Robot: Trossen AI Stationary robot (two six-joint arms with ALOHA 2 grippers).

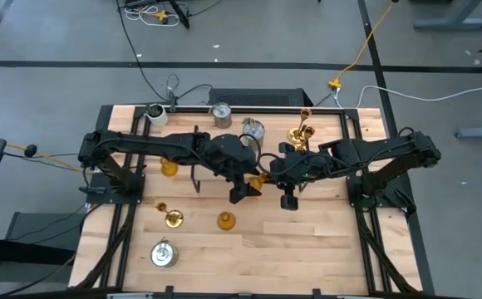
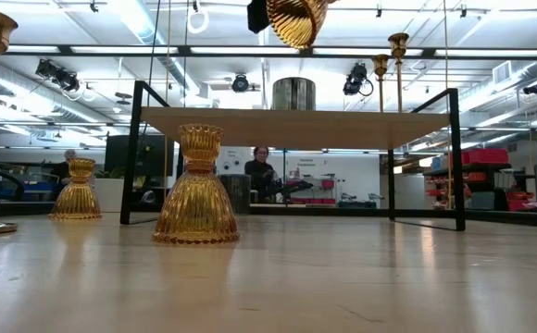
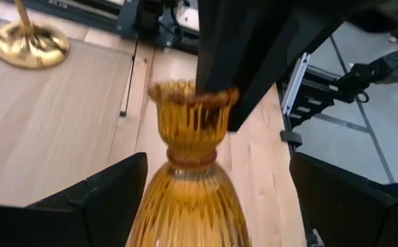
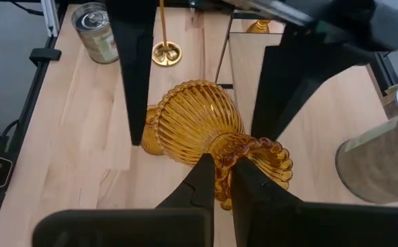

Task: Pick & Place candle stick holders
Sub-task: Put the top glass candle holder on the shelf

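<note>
Object: amber ribbed glass candle stick holder [image 4: 195,120], bell-shaped body with a scalloped cup rim, off the table [image 1: 307,241] and in the air over its middle, between my two arms
Right fingers: my right gripper [image 4: 218,165] is pinched tight on the scalloped cup rim; this is the only grip carrying the holder
Left fingers: my left gripper [image 3: 216,165] is spread wide with nothing in it; one finger stands on each side of the ribbed bell, and I see no contact on either side
Key relation: the bell sits in the gap between my left fingers [image 4: 134,68], so the holder lies straight ahead of them and not off to one side; of the two, the left is placed to take the body
Long axis: runs from the rim in my right fingers to the flared base, roughly in line with my left wrist's reach
Pointing: cup rim toward the right gripper, flared base toward the left wrist
Tilt: leaning well off upright; exact angle to the table not clear to me
Judgement: the handover needs my left fingers to close across the axis on the bell, squarely, before the right lets go
Risk: ribbed glass could slip or twist in an off-centre squeeze
</note>
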